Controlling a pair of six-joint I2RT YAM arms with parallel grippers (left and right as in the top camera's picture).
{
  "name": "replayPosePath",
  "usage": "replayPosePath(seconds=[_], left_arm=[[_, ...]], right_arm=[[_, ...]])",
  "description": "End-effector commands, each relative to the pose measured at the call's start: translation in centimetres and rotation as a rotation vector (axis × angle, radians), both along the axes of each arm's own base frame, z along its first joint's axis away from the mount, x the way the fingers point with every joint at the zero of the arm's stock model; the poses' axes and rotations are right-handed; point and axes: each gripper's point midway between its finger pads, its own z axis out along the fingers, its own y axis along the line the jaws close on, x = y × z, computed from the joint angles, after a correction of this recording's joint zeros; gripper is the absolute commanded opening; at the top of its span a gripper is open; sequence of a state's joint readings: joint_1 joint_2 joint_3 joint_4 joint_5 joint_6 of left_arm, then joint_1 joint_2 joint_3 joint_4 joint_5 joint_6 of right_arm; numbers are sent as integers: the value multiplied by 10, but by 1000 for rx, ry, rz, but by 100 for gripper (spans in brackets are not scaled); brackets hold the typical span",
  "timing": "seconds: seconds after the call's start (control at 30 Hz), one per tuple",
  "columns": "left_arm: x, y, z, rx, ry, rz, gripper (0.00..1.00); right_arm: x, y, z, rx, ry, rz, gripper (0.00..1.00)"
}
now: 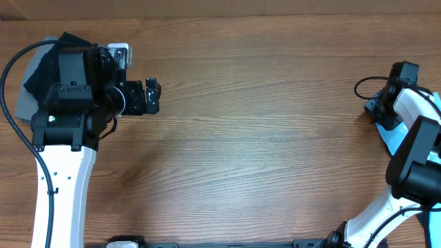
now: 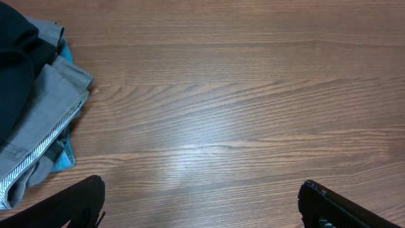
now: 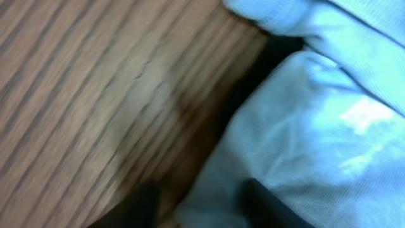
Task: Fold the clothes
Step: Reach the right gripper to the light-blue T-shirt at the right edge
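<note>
A light blue T-shirt [image 3: 316,126] with a pale printed patch fills the right of the blurred right wrist view. Its edge lies between the fingers of my right gripper [image 3: 199,206], which stand partly closed around it, a strip of wood still showing beside the left finger. Overhead, this gripper [image 1: 377,109] is at the table's right edge, with a bit of the blue T-shirt [image 1: 394,143] beside the arm. My left gripper [image 1: 153,96] hangs wide open over bare wood at the left, holding nothing. In the left wrist view this gripper [image 2: 201,206] shows only bare wood between its fingers.
A pile of black and grey garments [image 1: 31,83] lies at the far left under the left arm. In the left wrist view the black garment overlaps a grey one, with a blue scrap [image 2: 63,161] beneath. The wooden table [image 1: 262,138] stretches between the arms.
</note>
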State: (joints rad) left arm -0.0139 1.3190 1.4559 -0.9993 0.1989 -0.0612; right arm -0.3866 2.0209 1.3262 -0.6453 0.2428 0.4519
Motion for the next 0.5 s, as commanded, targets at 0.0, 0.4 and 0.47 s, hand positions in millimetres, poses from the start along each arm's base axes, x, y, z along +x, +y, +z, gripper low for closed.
replayPosePath(seconds=[0.0, 0.4, 0.47], left_arm=[[2, -5, 11, -22, -24, -7, 100], [3, -5, 11, -21, -27, -7, 100], [3, -5, 11, -21, -26, -7, 100]], right_arm=[[8, -11, 12, -37, -26, -17, 30], [24, -6, 80, -13, -137, 6, 4], [29, 4, 88, 30, -175, 38, 4]])
